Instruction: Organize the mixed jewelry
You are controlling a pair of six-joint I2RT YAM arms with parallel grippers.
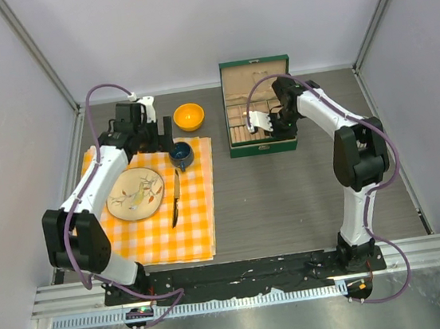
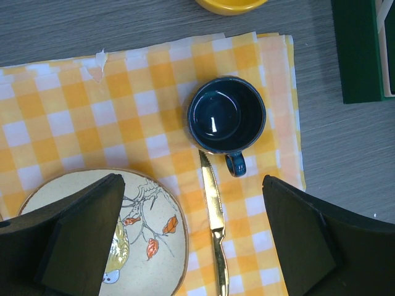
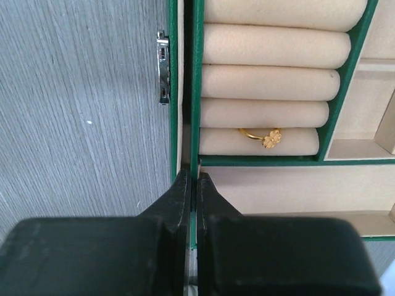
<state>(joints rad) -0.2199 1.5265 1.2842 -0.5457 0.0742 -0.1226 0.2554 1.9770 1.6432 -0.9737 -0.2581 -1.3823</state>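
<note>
1. Right gripper [image 3: 195, 182]: fingers pressed shut, the thin green tray wall between them. Tips at the green wall of the jewelry box [image 3: 196, 92], near a corner.
2. Left gripper [image 2: 191, 185]: fingers spread wide, empty, above the checked cloth [image 2: 62, 105] by the cup [image 2: 226, 115] and knife [image 2: 215, 216].
3. Jewelry: gold ring [image 3: 264, 136] seated between two cushion rolls [image 3: 271, 80]. No other pieces discernible.
4. Handling, as judged: open, then lift straight off the wall before travelling, and keep clear of the seated ring.

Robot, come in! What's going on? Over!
Left gripper open over placemat. Right gripper shut on jewelry box wall. Gold ring in rolls. Nothing in the way.
</note>
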